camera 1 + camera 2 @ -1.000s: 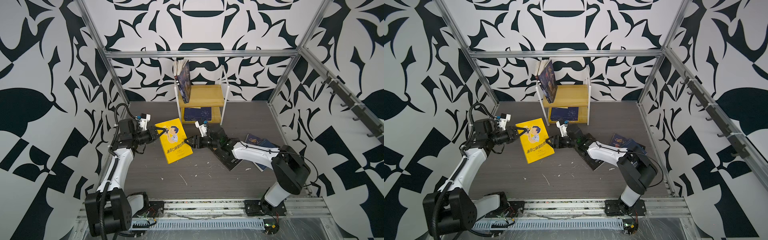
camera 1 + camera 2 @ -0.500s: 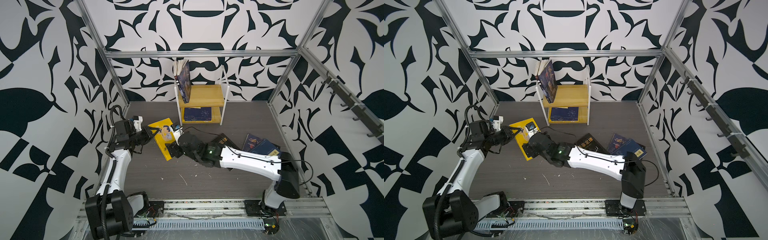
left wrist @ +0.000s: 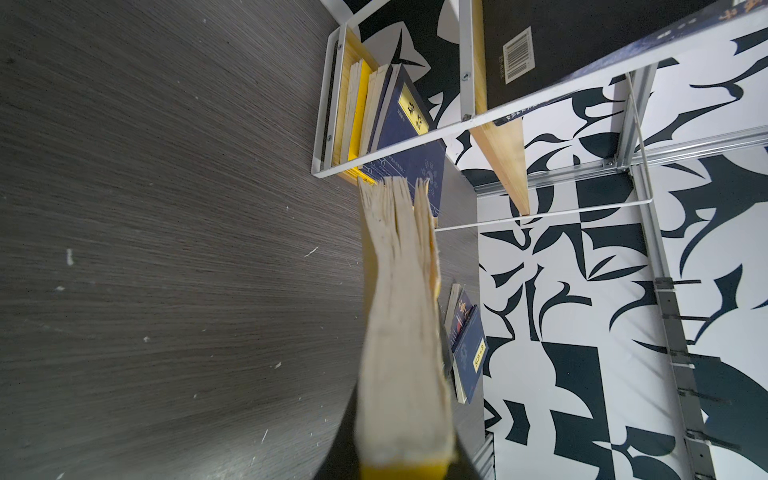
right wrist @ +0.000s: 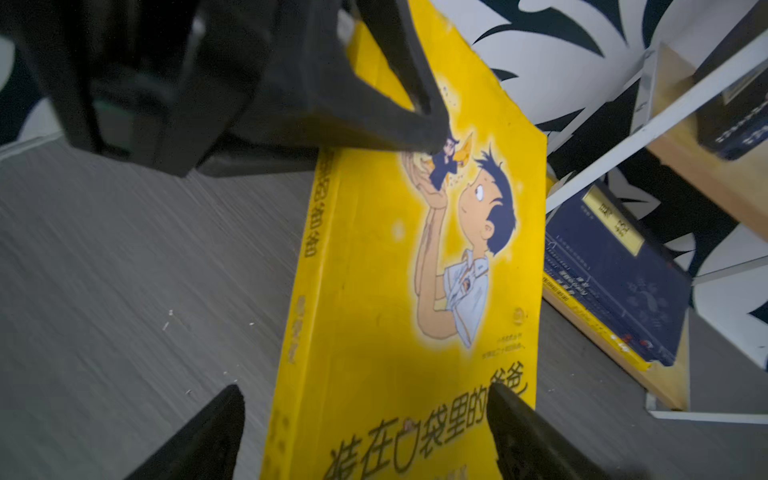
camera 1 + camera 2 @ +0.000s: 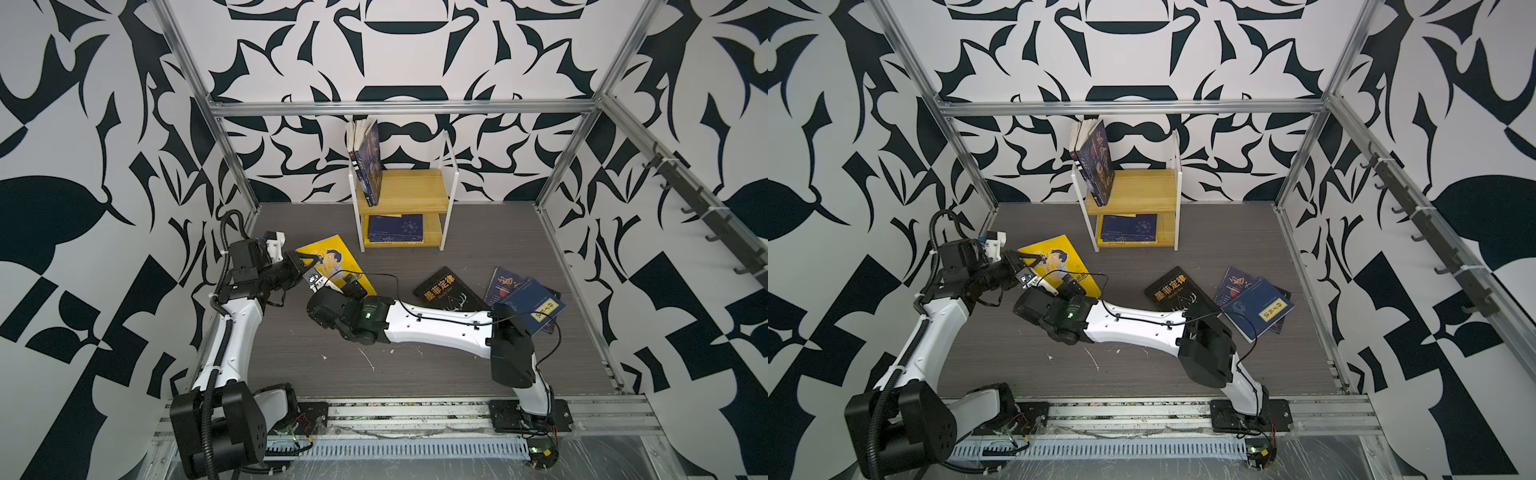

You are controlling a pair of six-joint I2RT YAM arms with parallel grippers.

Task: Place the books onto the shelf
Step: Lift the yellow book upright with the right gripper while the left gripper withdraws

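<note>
Grey woodgrain floor [image 5: 415,365], black-and-white patterned walls [image 5: 83,124] — left jaws clamp yellow book [image 5: 345,266], right jaws apart.

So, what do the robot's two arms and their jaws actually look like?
Both have white links between chunky black joints, with black bases on an aluminium rail. The left arm carries a thick black corrugated hose and a white wrist mount; the right arm has thin black cable along it and a small green light near the wrist. The jaws are black and taper to narrow tips.
</note>
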